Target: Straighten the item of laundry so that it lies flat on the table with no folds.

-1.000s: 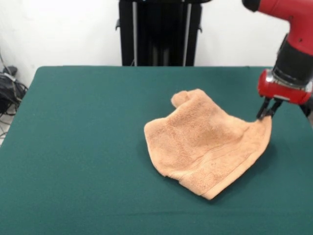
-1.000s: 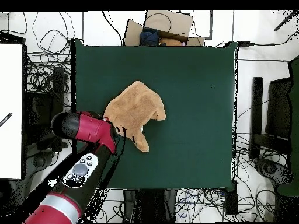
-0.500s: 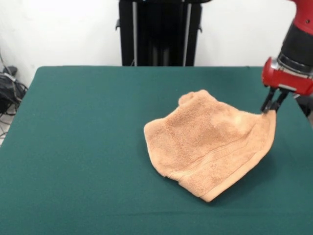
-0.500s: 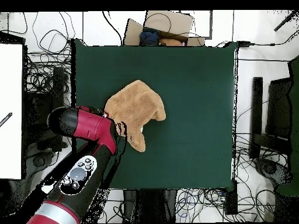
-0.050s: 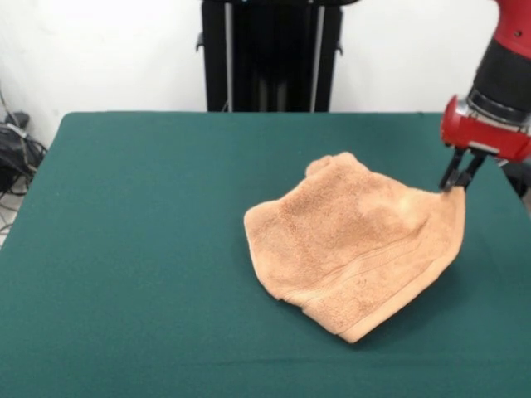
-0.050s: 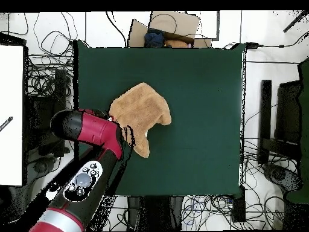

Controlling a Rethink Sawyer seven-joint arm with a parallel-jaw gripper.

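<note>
My gripper (image 5: 459, 178) is closed on one corner of the towel (image 5: 353, 245) and holds that corner raised off the table (image 5: 133, 249). The rest of the towel rests on the green surface, rumpled, with a fold lifted toward the held corner and a small rolled lobe at the edge farthest from the camera in the front view. A woven border band runs along the towel's lower edge in that view.

Nothing else lies on the table around the towel; the felt is bare on all sides of it. In the overhead view the towel (image 6: 140, 116) lies toward one side of the table (image 6: 199, 90), with the greater part of the open surface on the side away from my arm (image 6: 90, 157). The held corner is close to the table edge nearest the arm.

Off the table, cables (image 6: 45, 78) cover the floor beside that edge, and a cardboard box (image 6: 164, 27) stands beyond the table's edge opposite the robot's base.

In the overhead view my arm covers the gripper and the held corner. In the front view the arm is cut off by the picture's edge. I cannot make out a tag on the towel.
</note>
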